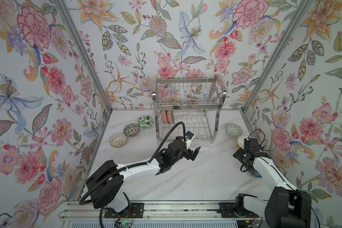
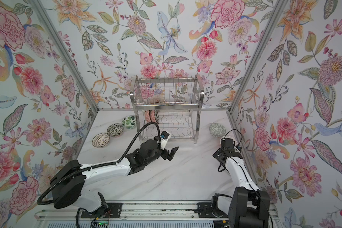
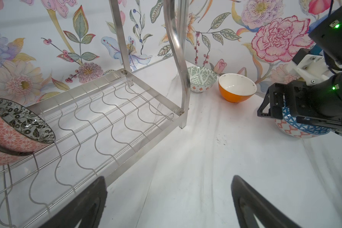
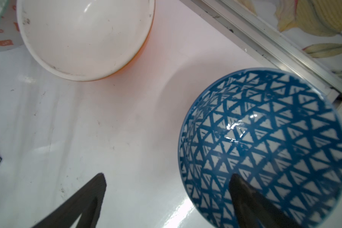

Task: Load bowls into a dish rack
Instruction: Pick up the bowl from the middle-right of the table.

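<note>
The right tool (image 4: 167, 175), wide open and empty, straddles the rim of the blue bowl (image 4: 265, 148) on the counter (image 4: 107, 128) right of the rack (image 1: 188, 107), where a skewed pinch could tip the bowl, while the left tool (image 3: 168, 177) gapes empty before the rack.

A robot lab booth with kitchen props: floral wallpaper (image 1: 38, 79) on aluminium posts (image 1: 84, 55), marbled table (image 1: 186, 181) bearing a dish rack (image 1: 188, 106), arms (image 1: 138, 167) bolted to a rail (image 1: 176, 209).

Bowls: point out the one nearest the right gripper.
The blue-triangle bowl; the right gripper hangs open over its rim, the orange bowl farther off.
</note>
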Robot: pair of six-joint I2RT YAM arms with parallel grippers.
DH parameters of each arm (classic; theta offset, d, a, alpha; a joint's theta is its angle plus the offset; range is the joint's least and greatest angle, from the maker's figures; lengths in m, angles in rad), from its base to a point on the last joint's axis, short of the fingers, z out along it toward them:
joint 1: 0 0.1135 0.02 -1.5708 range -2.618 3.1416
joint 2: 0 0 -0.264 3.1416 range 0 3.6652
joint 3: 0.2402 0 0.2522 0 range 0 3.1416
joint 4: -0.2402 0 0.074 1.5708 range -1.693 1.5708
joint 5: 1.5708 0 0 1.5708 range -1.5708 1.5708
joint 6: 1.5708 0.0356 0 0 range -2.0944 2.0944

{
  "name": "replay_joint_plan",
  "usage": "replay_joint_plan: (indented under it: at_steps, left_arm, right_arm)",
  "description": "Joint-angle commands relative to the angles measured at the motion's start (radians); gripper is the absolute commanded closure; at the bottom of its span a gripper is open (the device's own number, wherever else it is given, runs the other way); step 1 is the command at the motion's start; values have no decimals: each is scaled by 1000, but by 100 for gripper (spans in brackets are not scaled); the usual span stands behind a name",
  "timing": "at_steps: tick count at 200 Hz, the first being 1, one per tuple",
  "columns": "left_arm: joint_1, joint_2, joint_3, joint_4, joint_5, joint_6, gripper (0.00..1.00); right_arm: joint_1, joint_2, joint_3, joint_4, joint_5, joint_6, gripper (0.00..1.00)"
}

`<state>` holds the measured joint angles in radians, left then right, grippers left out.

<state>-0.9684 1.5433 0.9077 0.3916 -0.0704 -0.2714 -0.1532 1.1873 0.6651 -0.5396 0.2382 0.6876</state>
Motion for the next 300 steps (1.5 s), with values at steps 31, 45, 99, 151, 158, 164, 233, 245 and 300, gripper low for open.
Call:
replay_joint_plan:
  at_steps: [31,45,99,151,158,164,233,245,300]
  left_arm:
    - [-4,50,46,22,8,58,1]
    - [-5,53,46,17,5,68,1]
    - [-5,60,53,9,-16,111,1]
    - [-3,82,75,-8,-21,123,1]
    - [-4,83,77,-10,-23,124,1]
    - [-4,83,77,-12,-24,127,1]
    - [-4,77,69,-15,-49,161,1]
    - [-4,73,67,-19,-60,171,1]
    - [-3,48,34,-26,-118,196,1]
  right_arm:
    - [-81,6,-59,107,-101,-34,1]
    - [-85,2,-70,126,-106,-42,1]
    - [-92,-3,-102,180,-106,-60,16]
    - [-105,11,-122,218,-142,-75,43]
    - [-105,8,-125,222,-146,-74,46]
    - [-106,5,-128,226,-150,-73,49]
    - [-104,-49,-162,253,-219,-50,61]
    - [-97,-68,-174,264,-239,-36,66]
    - [47,-124,-194,304,-240,-2,76]
